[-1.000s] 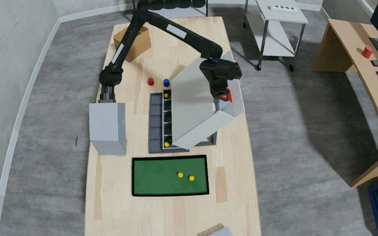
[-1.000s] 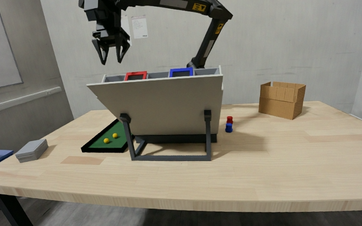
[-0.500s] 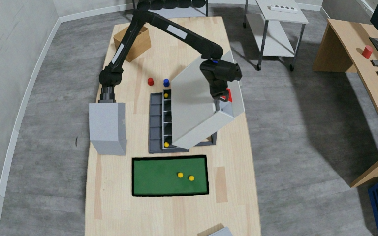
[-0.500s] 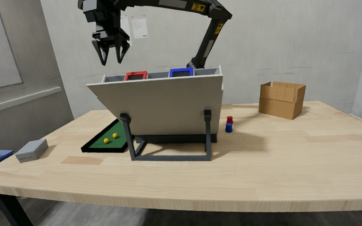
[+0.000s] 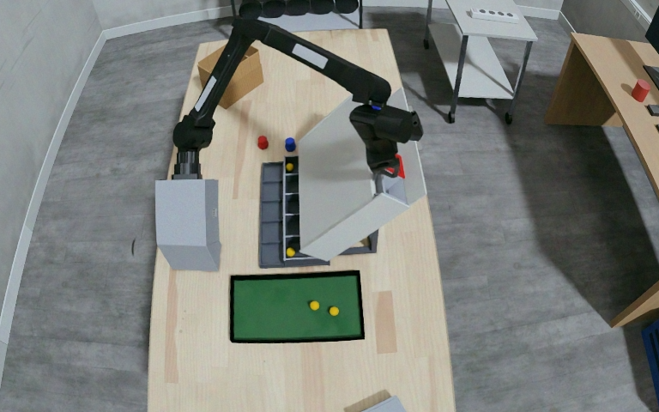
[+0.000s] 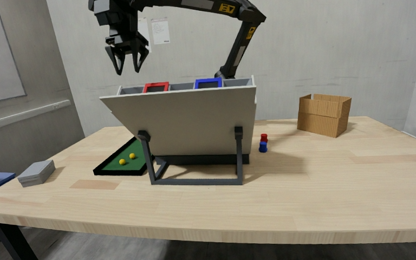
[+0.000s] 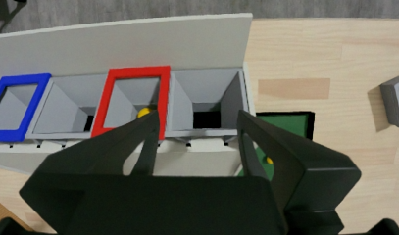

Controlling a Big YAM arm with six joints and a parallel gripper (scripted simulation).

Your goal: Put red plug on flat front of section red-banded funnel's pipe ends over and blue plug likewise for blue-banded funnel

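Observation:
My gripper [image 6: 127,71] is open and empty, high above the end funnel [image 7: 206,100] beside the red-banded funnel [image 7: 134,100]; it also shows in the wrist view [image 7: 198,117]. A yellow marble [image 7: 143,112] sits inside the red-banded funnel. The blue-banded funnel [image 7: 17,105] is two places further along. The red plug [image 5: 262,142] and the blue plug [image 5: 289,144] stand on the table beside the sectioned tray [image 5: 278,211]. One marble [image 5: 289,166] lies in the section nearest the plugs, another marble [image 5: 290,251] in the section at the opposite end. Two marbles [image 5: 314,305] [image 5: 334,310] lie in the green tray [image 5: 296,305].
The slanted grey cover [image 6: 184,122] on its dark stand hides the pipes. A cardboard box [image 5: 233,76] stands at the table's far end. The grey arm pedestal [image 5: 187,224] stands beside the sectioned tray. A small grey box [image 6: 36,173] lies near the table edge.

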